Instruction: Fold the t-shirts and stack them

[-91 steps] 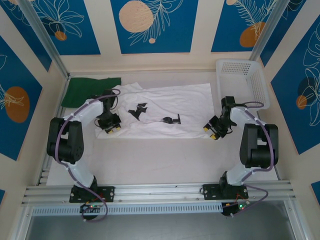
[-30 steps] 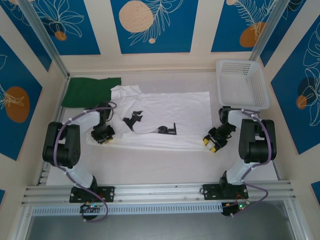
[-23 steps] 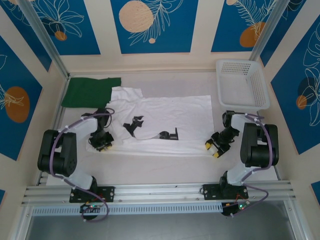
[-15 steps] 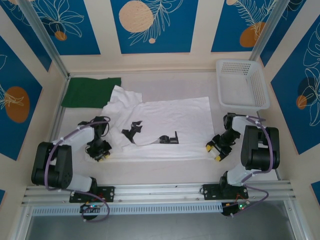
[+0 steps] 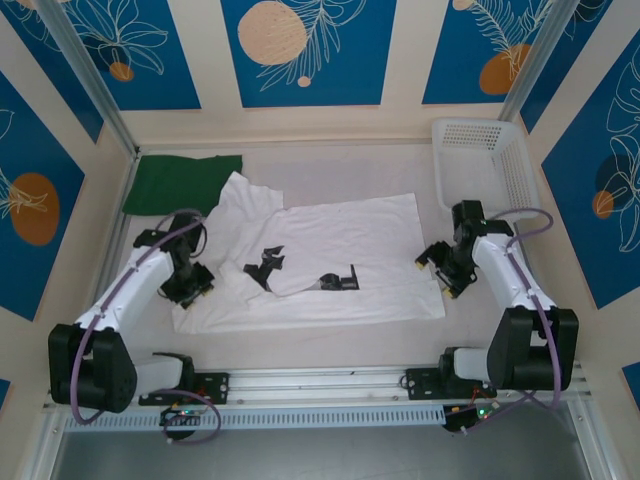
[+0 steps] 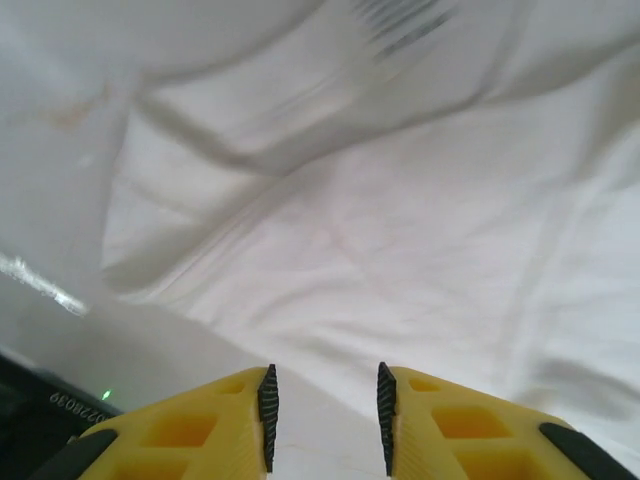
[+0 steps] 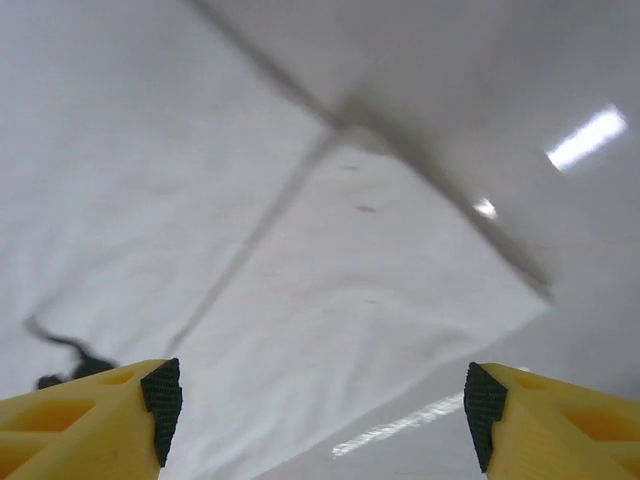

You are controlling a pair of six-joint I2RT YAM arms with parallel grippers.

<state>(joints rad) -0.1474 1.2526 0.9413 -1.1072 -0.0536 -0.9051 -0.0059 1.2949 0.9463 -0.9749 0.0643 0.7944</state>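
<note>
Top external: we see white tee (image 5: pixel 340 235) flat mid-table, L gripper (image 5: pixel 190 285) at its left edge, R gripper (image 5: pixel 443 271) at its right; green tee (image 5: pixel 178 182) far-left corner. L jaws slightly parted, R wide, both empty. Bare table (image 5: pixel 330 345) strip nearside.

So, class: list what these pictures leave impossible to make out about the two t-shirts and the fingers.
- Top view: the black print on the white t-shirt is too small and creased to read.
- Top view: the left arm covers part of that shirt's left edge.
- Top view: the green t-shirt is too small to count its layers.
- Right wrist view: motion blur; a finger cuts off a dark mark.
</note>
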